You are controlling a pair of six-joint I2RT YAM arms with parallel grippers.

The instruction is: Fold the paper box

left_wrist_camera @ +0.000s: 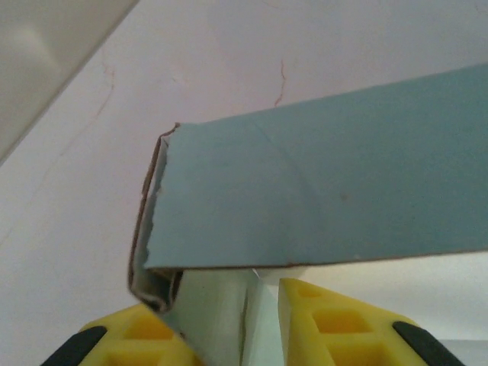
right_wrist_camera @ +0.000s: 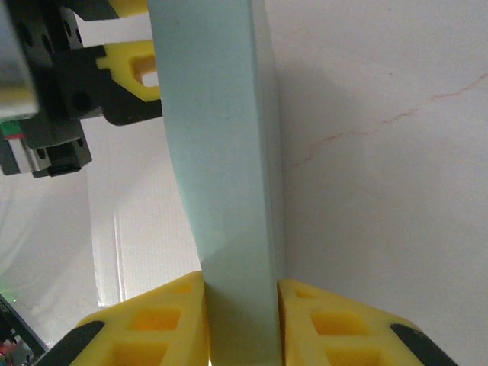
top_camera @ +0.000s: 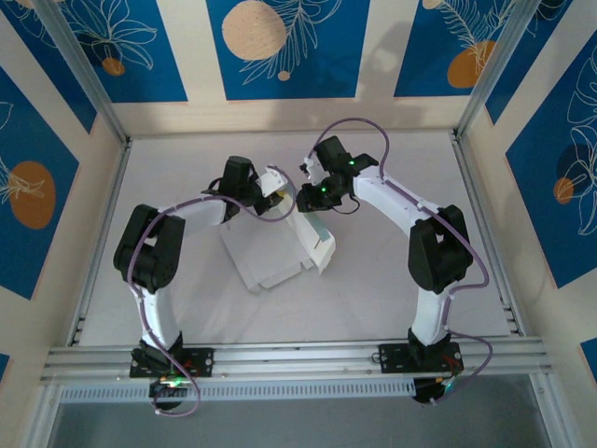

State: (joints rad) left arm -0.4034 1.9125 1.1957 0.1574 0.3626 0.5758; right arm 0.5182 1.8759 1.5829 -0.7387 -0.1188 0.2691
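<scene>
The paper box [top_camera: 272, 258] is white to pale grey-green card lying partly folded at the middle of the table, with one wall raised on its right side. My left gripper [top_camera: 276, 192] reaches its far edge from the left, and my right gripper [top_camera: 311, 197] meets it from the right. In the left wrist view the left gripper [left_wrist_camera: 229, 328] is closing on a folded flap under a grey-green panel of the paper box [left_wrist_camera: 320, 183]. In the right wrist view the right gripper [right_wrist_camera: 242, 320] is shut on an upright strip of the paper box [right_wrist_camera: 221, 137]. The left gripper's yellow finger [right_wrist_camera: 126, 61] shows beyond it.
The white table [top_camera: 392, 280] is boxed in by aluminium rails [top_camera: 298, 359] at the front and posts at the sides. Cream walls with blue panels [top_camera: 280, 47] stand behind and beside it. Purple cables loop over both arms.
</scene>
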